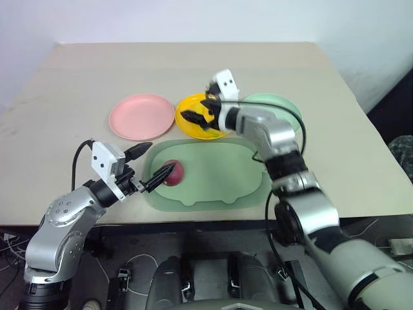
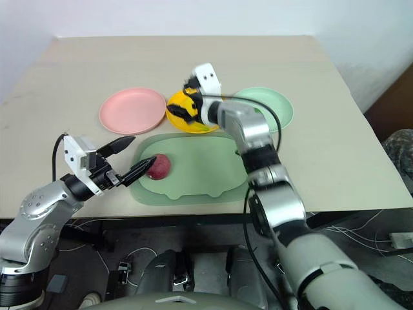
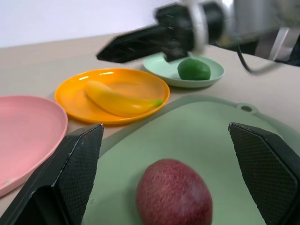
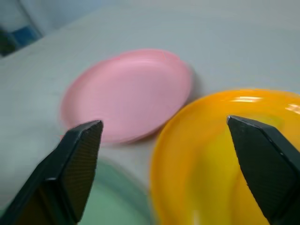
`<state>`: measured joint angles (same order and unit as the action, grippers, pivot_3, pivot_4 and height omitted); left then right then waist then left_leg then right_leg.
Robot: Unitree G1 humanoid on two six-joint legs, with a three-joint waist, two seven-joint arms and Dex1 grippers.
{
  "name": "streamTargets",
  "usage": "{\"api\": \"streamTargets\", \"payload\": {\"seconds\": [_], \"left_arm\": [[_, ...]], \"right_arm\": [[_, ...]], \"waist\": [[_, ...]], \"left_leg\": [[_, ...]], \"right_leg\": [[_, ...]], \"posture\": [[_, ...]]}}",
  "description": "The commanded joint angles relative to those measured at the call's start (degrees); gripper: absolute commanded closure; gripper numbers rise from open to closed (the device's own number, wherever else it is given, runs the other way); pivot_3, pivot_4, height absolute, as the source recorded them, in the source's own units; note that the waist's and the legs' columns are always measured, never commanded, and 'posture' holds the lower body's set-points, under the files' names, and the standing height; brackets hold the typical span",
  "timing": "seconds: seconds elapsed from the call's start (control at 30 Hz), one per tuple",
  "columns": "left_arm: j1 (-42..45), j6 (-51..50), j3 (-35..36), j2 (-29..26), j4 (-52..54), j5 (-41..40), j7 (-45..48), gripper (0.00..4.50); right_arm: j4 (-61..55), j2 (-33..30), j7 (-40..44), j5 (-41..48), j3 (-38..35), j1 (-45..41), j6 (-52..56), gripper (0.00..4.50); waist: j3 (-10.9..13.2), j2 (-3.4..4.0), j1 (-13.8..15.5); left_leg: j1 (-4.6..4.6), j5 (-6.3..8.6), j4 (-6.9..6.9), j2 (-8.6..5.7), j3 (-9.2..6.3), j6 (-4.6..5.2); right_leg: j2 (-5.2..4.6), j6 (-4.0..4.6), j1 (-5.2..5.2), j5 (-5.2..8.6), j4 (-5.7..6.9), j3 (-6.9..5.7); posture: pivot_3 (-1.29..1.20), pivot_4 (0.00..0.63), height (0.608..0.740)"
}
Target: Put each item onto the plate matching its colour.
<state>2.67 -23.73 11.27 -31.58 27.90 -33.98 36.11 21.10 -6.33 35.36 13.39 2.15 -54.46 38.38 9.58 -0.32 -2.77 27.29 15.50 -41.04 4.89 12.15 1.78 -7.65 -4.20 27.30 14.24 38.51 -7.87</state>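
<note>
A: Item one, nearest: left gripper [image 1: 147,166], jaws spread wide either side of the red-purple fruit [image 1: 172,172], which was left on the tray [image 1: 219,174]; pink plate [image 1: 142,116] unfilled.

B: Beyond: right gripper [image 1: 201,116], fingers parted, nothing held, over the yellow plate [image 3: 112,93]; banana [image 3: 119,99] lodged there, lime [image 3: 193,69] on the mint plate [image 3: 183,75].

A: Obscured?

B: In the head views the banana was possibly hidden behind that gripper.

banana [image 3: 117,99] on middle plate [image 3: 70,93], round fruit [image 3: 173,193] on tray [image 3: 206,140] in front
</note>
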Motion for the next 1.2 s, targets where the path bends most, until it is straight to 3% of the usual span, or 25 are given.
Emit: {"api": "streamTargets", "payload": {"seconds": [0.03, 0.2, 0.37, 0.63, 1.2], "left_arm": [[2.2, -2.3, -1.5, 0.2, 2.9, -0.6, -1.9, 0.00], [3.0, -3.5, -2.9, 0.4, 1.7, -0.4, -2.0, 0.00], [2.5, -3.0, -4.3, 0.7, -0.4, 0.7, -1.5, 0.00], [3.4, 0.7, -7.3, 1.8, -5.7, 6.2, -0.7, 0.00], [7.4, 9.1, -12.4, 4.5, -21.0, 14.5, 4.1, 0.00]], "right_arm": [[-20.9, -2.7, 0.4, 5.5, -1.0, 7.6, 7.2, 0.02], [-38.0, -5.5, -1.0, 11.1, -1.7, 19.9, 14.3, 0.02], [-44.1, -7.7, -3.9, 13.7, -3.9, 24.8, 18.5, 0.02], [-45.1, -12.3, -6.4, 15.7, -8.0, 26.9, 19.6, 0.02], [-43.3, -15.2, -11.0, 17.0, -11.6, 27.1, 19.7, 0.02]], "waist": [[0.0, 0.00, 0.4], [0.0, -0.01, 0.2], [0.0, -0.02, 0.3], [0.0, -0.03, 0.5], [0.0, -0.04, 0.5]], "left_leg": [[0.00, -0.01, 0.00, 0.00, 0.01, -0.02], [-0.18, 0.00, 0.01, 0.00, -0.04, -0.05], [-0.22, -0.01, 0.01, -0.01, -0.03, -0.04], [-0.22, 0.00, 0.00, -0.03, -0.05, -0.05], [-0.24, -0.02, -0.01, -0.03, -0.06, -0.01]], "right_leg": [[0.00, 0.00, 0.00, 0.00, 0.01, 0.00], [0.01, 0.00, -0.13, -0.01, 0.02, 0.01], [0.01, 0.01, -0.14, -0.01, 0.03, 0.03], [0.00, 0.01, -0.18, -0.01, -0.03, 0.03], [-0.01, 0.00, -0.20, -0.01, -0.02, 0.04]], "posture": [[0.00, 0.150, 0.695], [0.00, 0.150, 0.695], [0.00, 0.150, 0.695], [0.00, 0.150, 0.695], [0.00, 0.150, 0.695]]}}
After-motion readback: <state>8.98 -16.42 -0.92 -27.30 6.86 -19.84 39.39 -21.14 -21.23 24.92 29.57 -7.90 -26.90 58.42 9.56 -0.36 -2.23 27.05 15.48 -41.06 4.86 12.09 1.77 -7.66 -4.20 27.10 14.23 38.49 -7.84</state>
